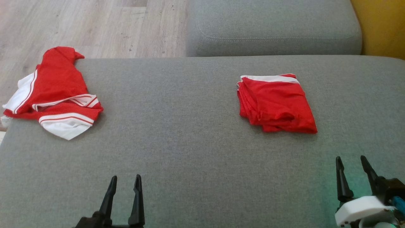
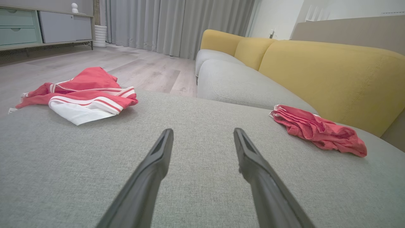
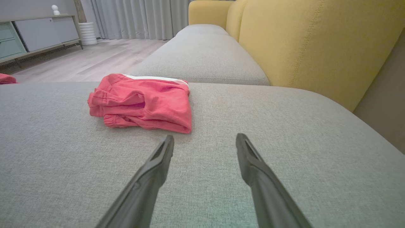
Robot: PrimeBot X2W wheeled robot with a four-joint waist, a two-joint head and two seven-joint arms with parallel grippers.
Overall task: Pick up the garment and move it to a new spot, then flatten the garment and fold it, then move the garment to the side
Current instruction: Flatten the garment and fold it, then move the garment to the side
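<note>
Both your left gripper and right gripper are spread wide and empty, and the crumpled garment lies ahead, off to the left, so the left arm's nearer, I'd say.

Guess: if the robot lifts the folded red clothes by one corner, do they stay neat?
Probably not. The folded red garment looks thin and soft, with wavy layered edges, so it would likely droop and unfold. It seems light; pushed across the woven grey cushion, it would probably bunch up.
</note>
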